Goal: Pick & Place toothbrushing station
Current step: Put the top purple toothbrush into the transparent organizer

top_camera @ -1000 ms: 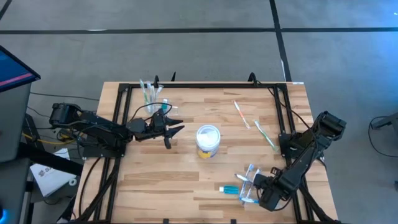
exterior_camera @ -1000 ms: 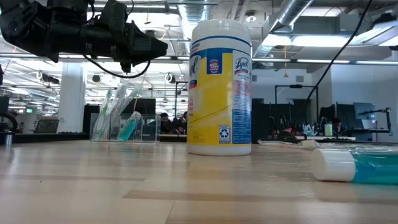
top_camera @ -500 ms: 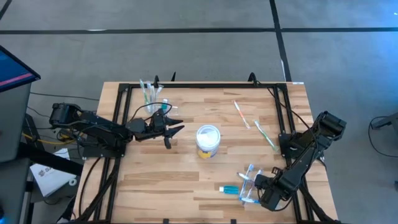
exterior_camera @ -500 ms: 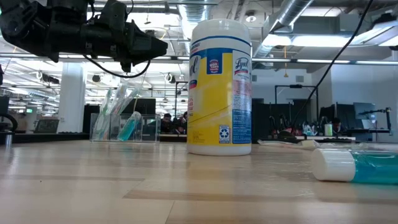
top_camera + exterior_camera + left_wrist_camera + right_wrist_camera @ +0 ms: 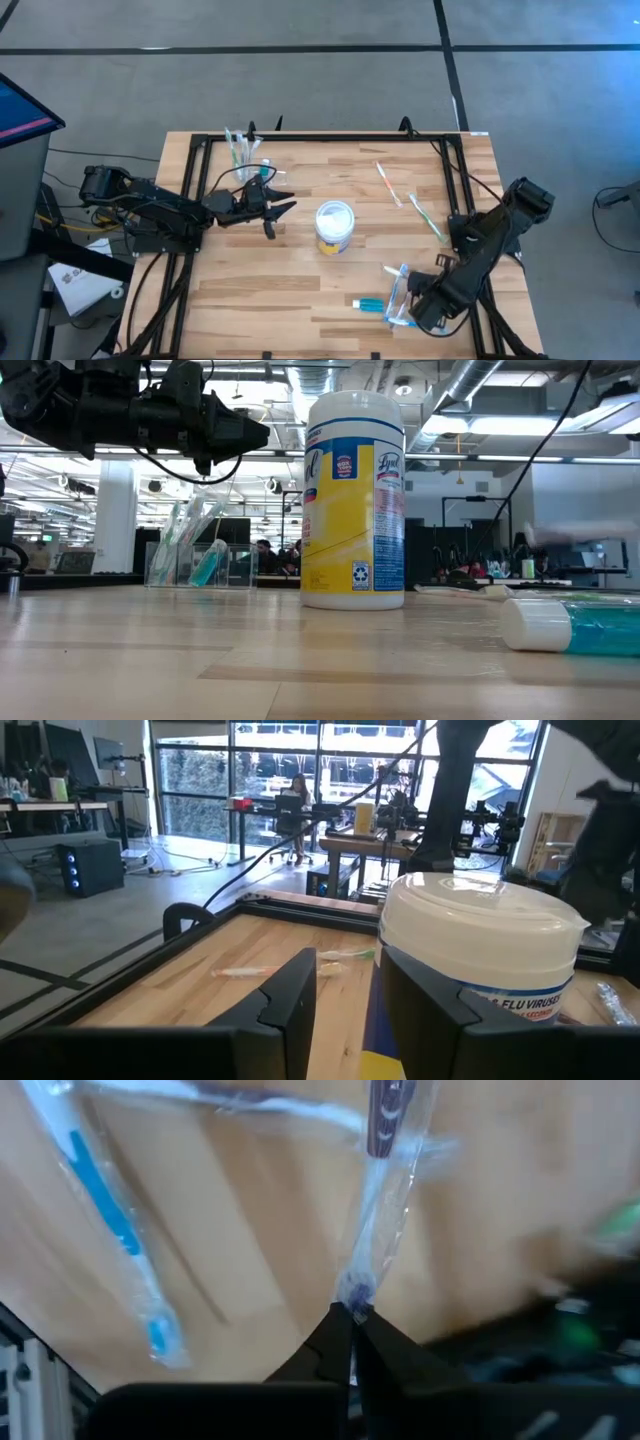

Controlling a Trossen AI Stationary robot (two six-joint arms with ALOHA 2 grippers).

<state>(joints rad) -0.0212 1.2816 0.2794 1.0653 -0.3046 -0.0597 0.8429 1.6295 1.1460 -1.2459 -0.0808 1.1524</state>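
A wrapped toothbrush [image 5: 385, 1190], its far end cut off, was pinched by the closed right end effector [image 5: 350, 1320]; the left end effector [image 5: 272, 205] was held apart, empty.

The surface [image 5: 300, 280] is pale smooth wood with a matt finish, the toothbrushing station [image 5: 200, 564] is clear glossy plastic, and the tub [image 5: 353, 500] has a shiny paper-like label.

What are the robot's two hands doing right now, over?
Right end effector shut on a clear-wrapped toothbrush. Left end effector open, hovering beside the white-lidded yellow tub. See-through plastic organiser stand untouched at the back.
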